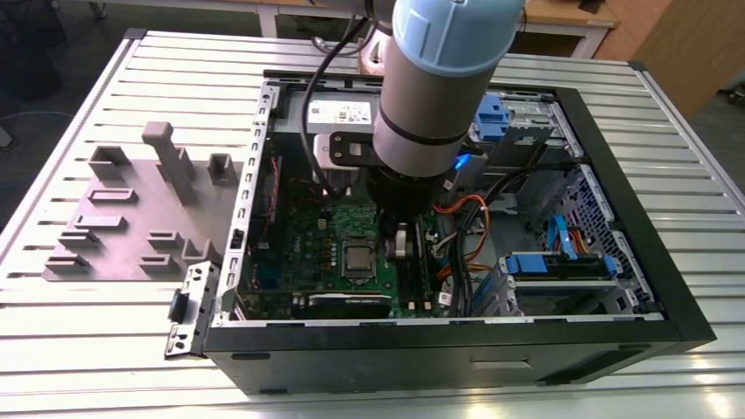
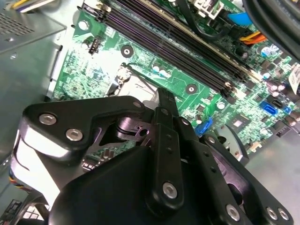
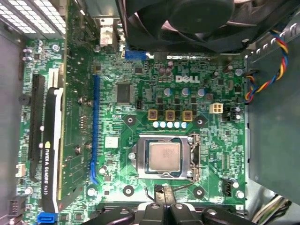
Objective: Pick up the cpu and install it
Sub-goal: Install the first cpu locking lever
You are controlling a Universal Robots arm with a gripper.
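Note:
The cpu (image 3: 164,156), a small flat silvery square, lies in the metal socket frame (image 3: 165,137) on the green motherboard (image 3: 117,140). It also shows in the exterior view as the cpu (image 1: 358,257), near the middle of the open computer case. My gripper (image 3: 160,190) hangs just above the board beside the socket, a short way off the cpu's edge, shut with nothing in it. In the second wrist view my gripper (image 2: 161,96) points at the socket corner. The arm (image 1: 437,78) reaches down into the case.
A big black fan (image 3: 187,18) and coloured wires (image 3: 267,70) lie past the socket. A graphics card (image 3: 49,150) stands along one side and memory slots (image 2: 187,47) along the other. The case wall (image 1: 466,327) surrounds the work. A grey fixture plate (image 1: 128,218) sits at the exterior view's left.

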